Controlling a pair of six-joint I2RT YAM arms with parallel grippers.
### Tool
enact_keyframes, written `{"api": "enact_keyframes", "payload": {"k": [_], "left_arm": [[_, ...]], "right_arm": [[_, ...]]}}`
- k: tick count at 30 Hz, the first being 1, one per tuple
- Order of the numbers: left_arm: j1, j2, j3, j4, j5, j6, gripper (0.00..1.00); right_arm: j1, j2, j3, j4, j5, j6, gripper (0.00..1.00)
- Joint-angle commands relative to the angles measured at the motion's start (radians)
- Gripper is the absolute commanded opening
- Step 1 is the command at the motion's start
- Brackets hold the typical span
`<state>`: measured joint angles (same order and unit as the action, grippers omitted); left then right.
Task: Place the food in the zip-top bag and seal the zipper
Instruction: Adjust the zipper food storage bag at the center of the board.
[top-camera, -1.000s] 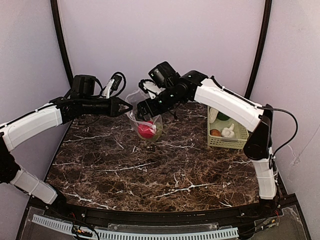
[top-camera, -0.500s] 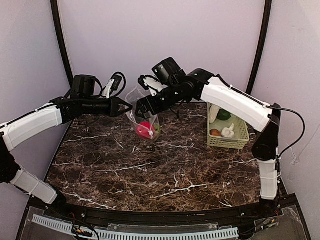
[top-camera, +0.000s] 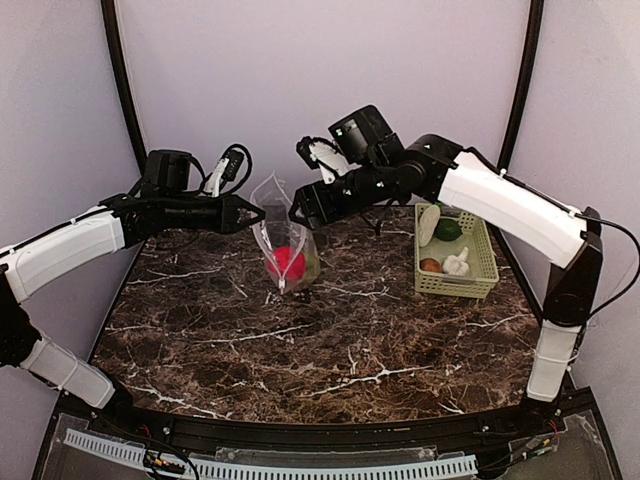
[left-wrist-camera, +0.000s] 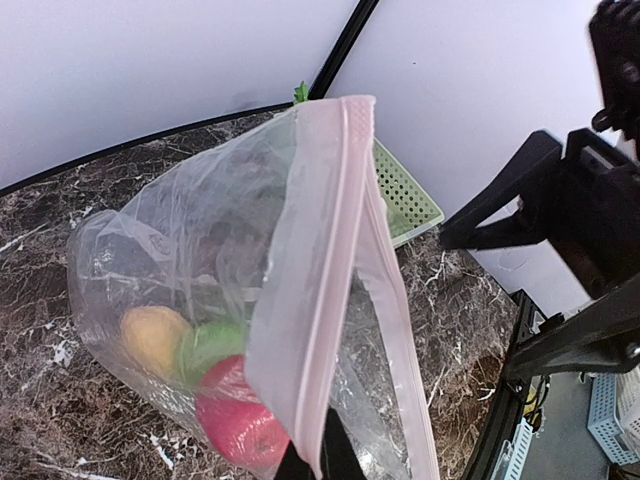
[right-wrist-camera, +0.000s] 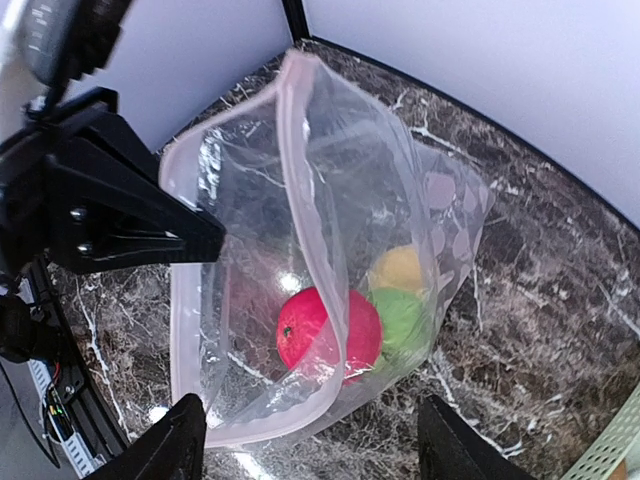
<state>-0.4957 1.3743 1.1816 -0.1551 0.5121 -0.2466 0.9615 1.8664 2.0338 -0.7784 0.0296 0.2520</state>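
Holding bag (top-camera: 285, 250) upright by zipper (left-wrist-camera: 310, 300) with left gripper (top-camera: 255, 214), clenched. Hovering just over bag mouth with right gripper (top-camera: 300, 212), released, empty. Inside bag: red apple (right-wrist-camera: 328, 330), green apple (right-wrist-camera: 402, 315), orange (right-wrist-camera: 398, 268).

Clear bag (top-camera: 283, 248) upright, mouth gaping, pink zipper (right-wrist-camera: 300, 180) unsealed. Inside, at the bottom, touching: red apple (right-wrist-camera: 325, 332), green apple (right-wrist-camera: 402, 315), orange (right-wrist-camera: 398, 268). In basket (top-camera: 455, 286): radish (top-camera: 428, 225), garlic (top-camera: 457, 263).
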Motion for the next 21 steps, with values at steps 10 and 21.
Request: {"api": "enact_keyframes", "payload": {"k": [10,21], "left_arm": [[-0.004,-0.025,-0.012,0.003,0.01,0.002,0.01],[-0.003,-0.044,0.09,-0.082,0.015,-0.005,0.01]], "right_arm": [[-0.004,0.142,0.057,-0.003,-0.102,0.05,0.16],[-0.002,-0.023,0.047,0.226,-0.386,0.08,0.0]]}}
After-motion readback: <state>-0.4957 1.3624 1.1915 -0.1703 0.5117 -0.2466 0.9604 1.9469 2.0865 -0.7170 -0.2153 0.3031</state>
